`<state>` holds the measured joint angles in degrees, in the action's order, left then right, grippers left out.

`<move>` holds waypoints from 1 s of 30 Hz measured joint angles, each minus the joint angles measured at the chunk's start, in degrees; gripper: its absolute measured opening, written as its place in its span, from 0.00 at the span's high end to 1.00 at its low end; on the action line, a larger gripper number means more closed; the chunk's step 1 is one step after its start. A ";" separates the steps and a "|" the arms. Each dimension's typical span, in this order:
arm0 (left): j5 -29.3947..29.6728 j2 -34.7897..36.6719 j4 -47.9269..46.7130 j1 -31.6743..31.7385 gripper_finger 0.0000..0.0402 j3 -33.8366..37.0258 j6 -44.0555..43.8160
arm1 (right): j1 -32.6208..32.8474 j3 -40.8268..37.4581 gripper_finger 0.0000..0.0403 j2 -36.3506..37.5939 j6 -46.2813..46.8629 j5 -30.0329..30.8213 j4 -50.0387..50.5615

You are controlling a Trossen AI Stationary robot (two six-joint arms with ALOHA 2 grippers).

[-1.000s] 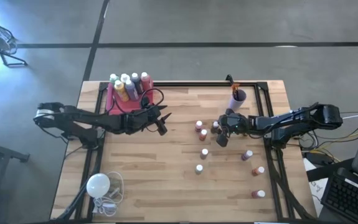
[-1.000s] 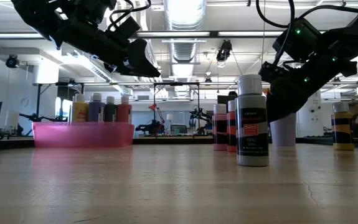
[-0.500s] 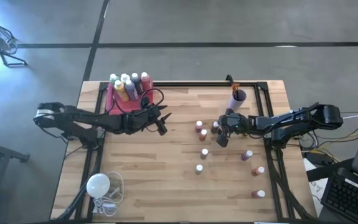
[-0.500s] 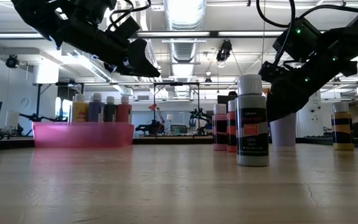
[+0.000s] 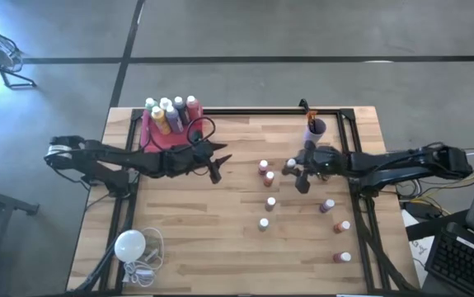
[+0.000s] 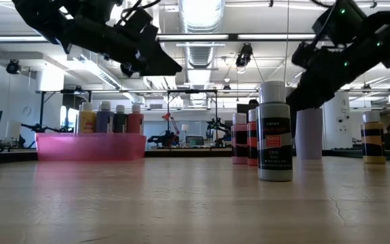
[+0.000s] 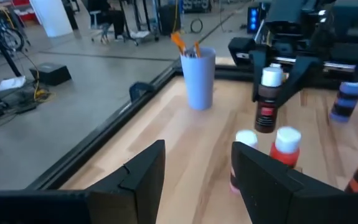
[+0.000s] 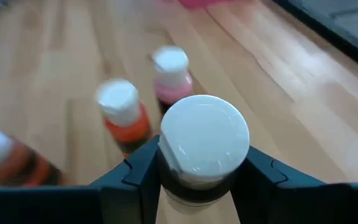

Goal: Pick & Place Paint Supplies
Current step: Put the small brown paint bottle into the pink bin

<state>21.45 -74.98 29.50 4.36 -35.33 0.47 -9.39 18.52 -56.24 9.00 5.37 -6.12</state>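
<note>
Six bottles (image 5: 169,113) stand in the pink tray (image 5: 148,134), about eight wait on the bench (image 5: 220,239), while the right gripper (image 8: 197,186) fingers clasp a white-capped bottle (image 8: 202,144) and the left gripper (image 5: 214,165) hovers released.

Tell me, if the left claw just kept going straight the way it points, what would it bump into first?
Probably the two small bottles just ahead of the open left gripper; depth is hard to judge.
</note>
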 joint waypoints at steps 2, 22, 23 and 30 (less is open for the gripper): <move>0.03 0.00 1.07 0.03 0.53 0.00 0.02 | 0.02 0.57 0.65 3.18 0.01 -1.49 1.73; -14.66 -7.29 -2.20 0.03 0.53 -12.94 -2.55 | 8.73 18.24 0.64 1.35 -7.46 -4.34 14.39; -15.58 -8.18 -2.25 0.03 0.53 -13.80 -2.11 | 9.49 18.62 0.64 0.30 -7.74 -4.35 14.42; -24.42 -13.47 -2.22 -0.06 0.53 -19.17 -1.59 | 13.35 22.46 0.64 -7.27 -9.90 -3.81 14.31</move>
<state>-2.97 -88.45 27.28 4.29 -54.50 -1.13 3.96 40.98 -63.51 -0.90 1.55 8.19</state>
